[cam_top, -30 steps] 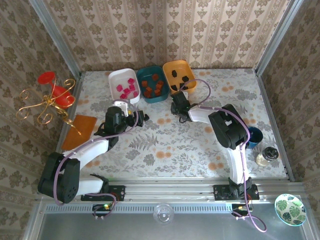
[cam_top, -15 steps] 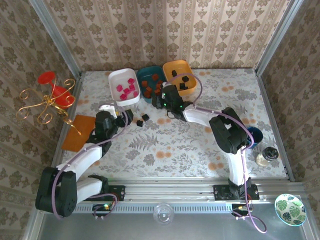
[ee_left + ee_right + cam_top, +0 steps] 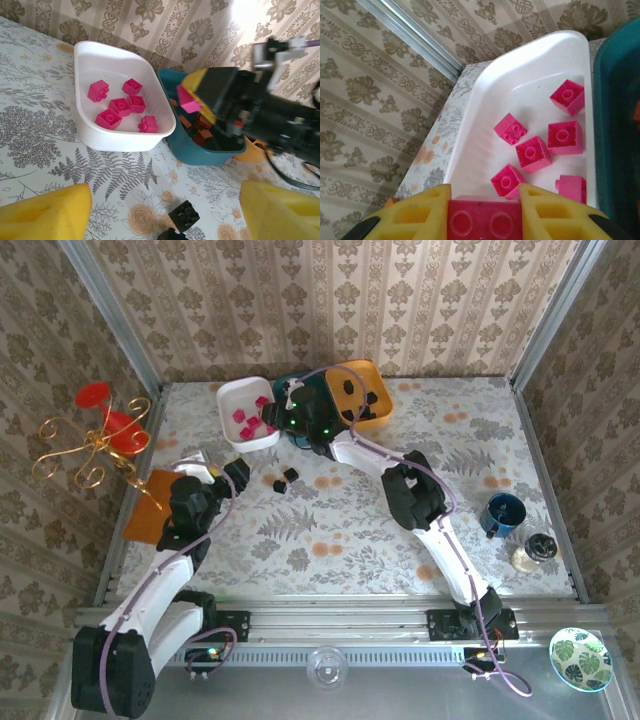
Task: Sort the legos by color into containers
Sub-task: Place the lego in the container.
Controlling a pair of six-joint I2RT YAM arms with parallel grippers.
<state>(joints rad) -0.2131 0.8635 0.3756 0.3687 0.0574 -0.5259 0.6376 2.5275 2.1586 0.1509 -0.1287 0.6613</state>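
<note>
My right gripper [image 3: 484,200] is shut on a magenta pink lego [image 3: 482,222] and hangs over the near end of the white container [image 3: 485,125], where several pink legos [image 3: 533,153] lie. From above, this gripper [image 3: 283,418] sits at the seam between the white container [image 3: 240,395] and the teal container [image 3: 322,433]. The teal one [image 3: 200,150] holds orange-red legos [image 3: 200,136]. Black legos [image 3: 352,390] lie in the orange container [image 3: 372,370]. My left gripper [image 3: 165,200] is open, well above the table, with two black legos [image 3: 184,216] just ahead of it.
A red and gold ornament [image 3: 100,435] stands at the left wall, with an orange-brown mat [image 3: 160,505] beside it. A blue cup [image 3: 502,512] and a small jar [image 3: 530,552] stand at the right. Patterned walls close in the back and sides.
My right gripper has swung left from the orange container to the white one, carrying the pink lego. My left arm has drawn back to the left, away from the two black legos.
</note>
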